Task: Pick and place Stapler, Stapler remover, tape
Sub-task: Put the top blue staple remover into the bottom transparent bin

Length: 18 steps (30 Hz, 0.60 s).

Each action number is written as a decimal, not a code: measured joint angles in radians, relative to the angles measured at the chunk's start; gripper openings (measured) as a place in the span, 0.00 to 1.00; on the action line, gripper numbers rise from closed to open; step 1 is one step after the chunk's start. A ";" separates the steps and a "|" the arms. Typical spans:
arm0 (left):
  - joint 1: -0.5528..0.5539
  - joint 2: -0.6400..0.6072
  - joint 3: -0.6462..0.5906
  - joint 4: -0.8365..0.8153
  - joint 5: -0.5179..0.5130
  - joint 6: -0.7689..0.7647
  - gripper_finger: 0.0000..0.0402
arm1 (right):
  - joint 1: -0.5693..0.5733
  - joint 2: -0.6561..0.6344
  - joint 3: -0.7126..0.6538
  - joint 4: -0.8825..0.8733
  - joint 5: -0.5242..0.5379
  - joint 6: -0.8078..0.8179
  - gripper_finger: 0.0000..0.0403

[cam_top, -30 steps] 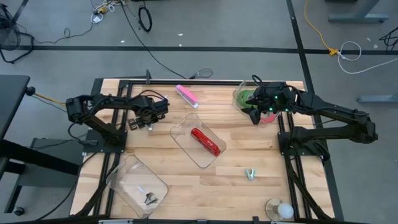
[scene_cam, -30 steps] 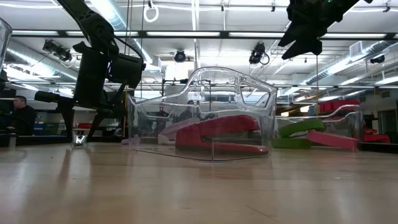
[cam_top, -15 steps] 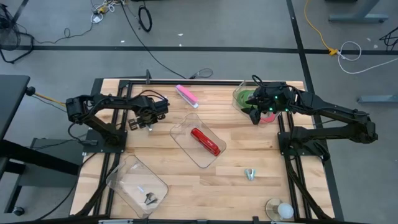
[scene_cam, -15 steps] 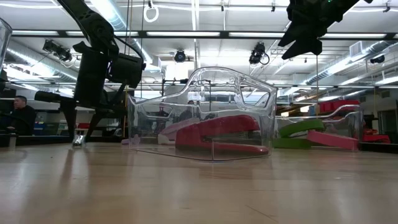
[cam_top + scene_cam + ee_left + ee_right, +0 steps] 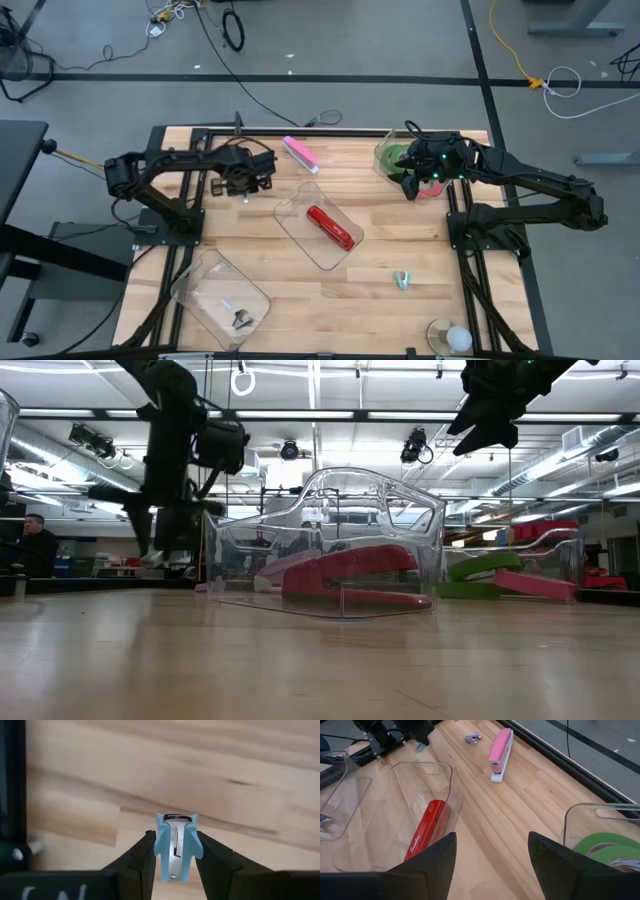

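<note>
My left gripper (image 5: 175, 840) is shut on a light blue staple remover (image 5: 173, 827) above the table's far left part; it also shows in the high view (image 5: 246, 186) and the low view (image 5: 165, 545). My right gripper (image 5: 410, 185) is open and empty, high above a clear bin (image 5: 385, 160) at the far right. That bin holds green tape rings (image 5: 605, 847) and a red-pink one (image 5: 540, 582). A red stapler (image 5: 330, 227) lies in a clear bin (image 5: 300, 232) at mid table. A pink stapler (image 5: 300, 154) lies on the table near the far edge. My left gripper pinches the staple remover between its two fingers, one on each of its blue sides (image 5: 160, 845). The fingers point down from above. The remover hangs between them, its jaw end (image 5: 174, 817) pointing down at the table, lifted clear of the wood (image 5: 152, 557).
A clear bin (image 5: 220, 297) at the near left holds a dark staple remover (image 5: 241, 319). Another staple remover (image 5: 402, 280) lies on the table at the near right, and a purple one (image 5: 472, 738) near the pink stapler. A round object (image 5: 447, 337) sits at the near right corner.
My left gripper has risen and gone toward the table's far edge and a little to the right, carrying the blue staple remover. The remover stood at table height a second ago and now hangs clear above the wood.
</note>
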 joint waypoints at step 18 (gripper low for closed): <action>-0.073 0.000 0.544 -0.060 -0.039 0.547 0.32 | 0.000 0.000 0.000 0.000 0.000 0.000 0.61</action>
